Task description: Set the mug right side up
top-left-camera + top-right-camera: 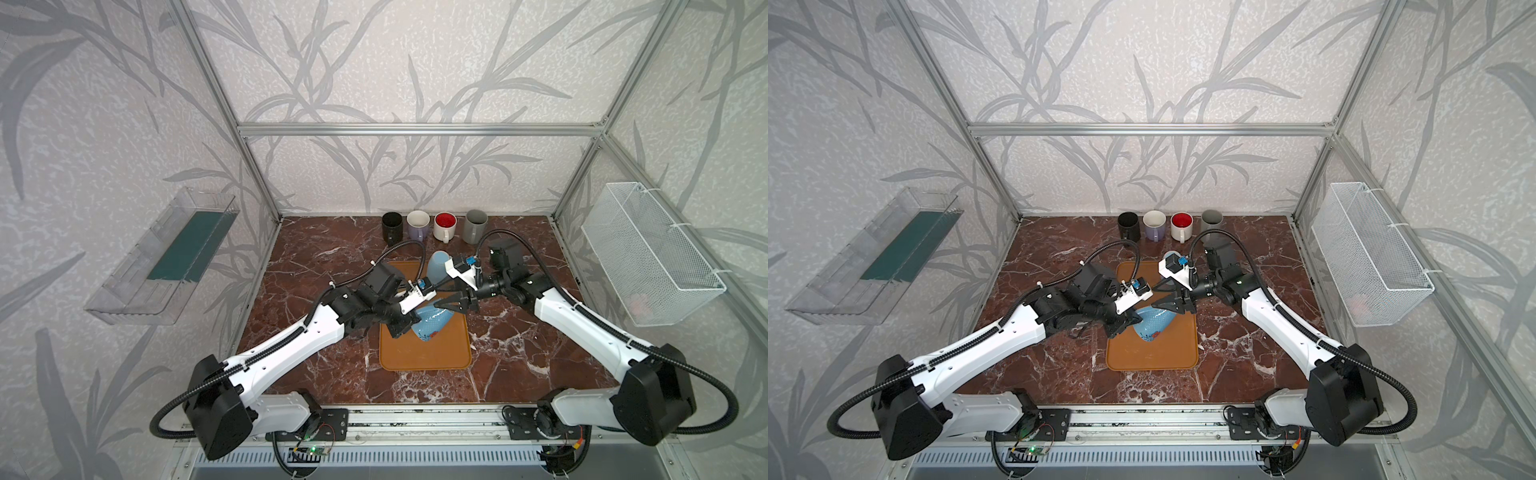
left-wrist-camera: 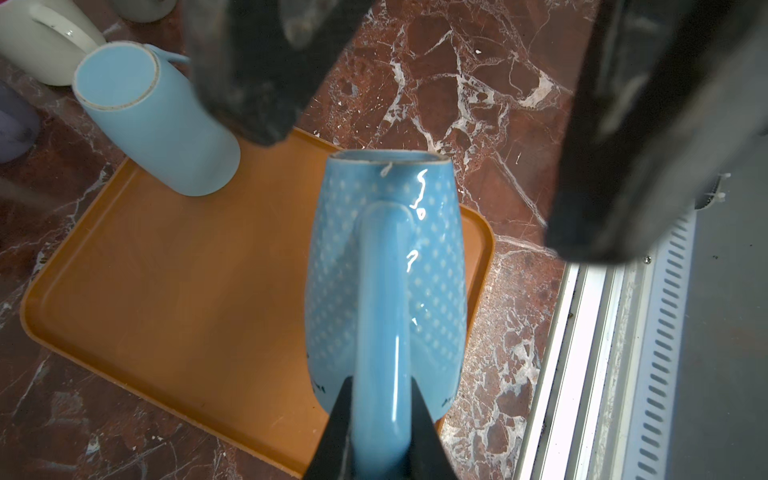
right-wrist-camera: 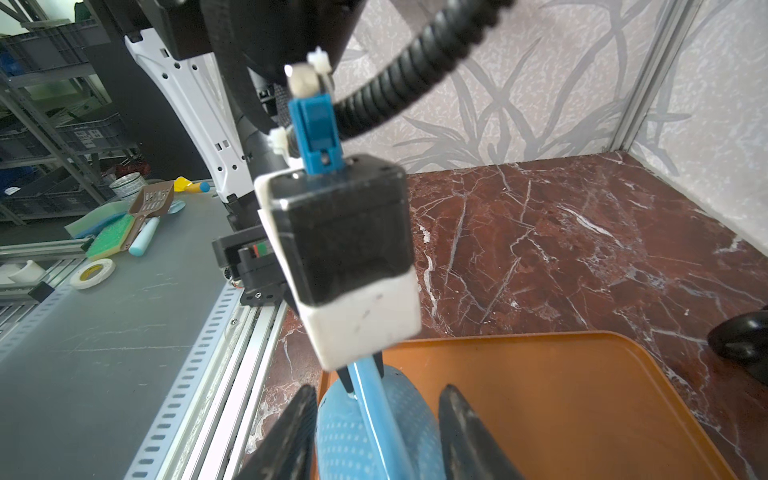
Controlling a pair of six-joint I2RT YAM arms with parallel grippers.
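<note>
the dotted blue mug (image 1: 432,326) is held tilted over the orange tray (image 1: 424,357), its handle clamped in the left gripper (image 2: 380,384), while the right gripper (image 3: 379,390) is part open above its body, seemingly so that it can be steadied for turning.

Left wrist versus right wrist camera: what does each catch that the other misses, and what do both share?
Only the left wrist camera: a plain light-blue mug upside down at a corner of the orange plastic tray, and a white mug. Only the right wrist camera: the left arm's black-and-white camera block, a green sponge and a tape roll outside the cell. Both: the dotted blue ceramic mug, held by its handle in the shut left gripper, the right gripper part open above its body, the tray and the red marble tabletop.
</note>
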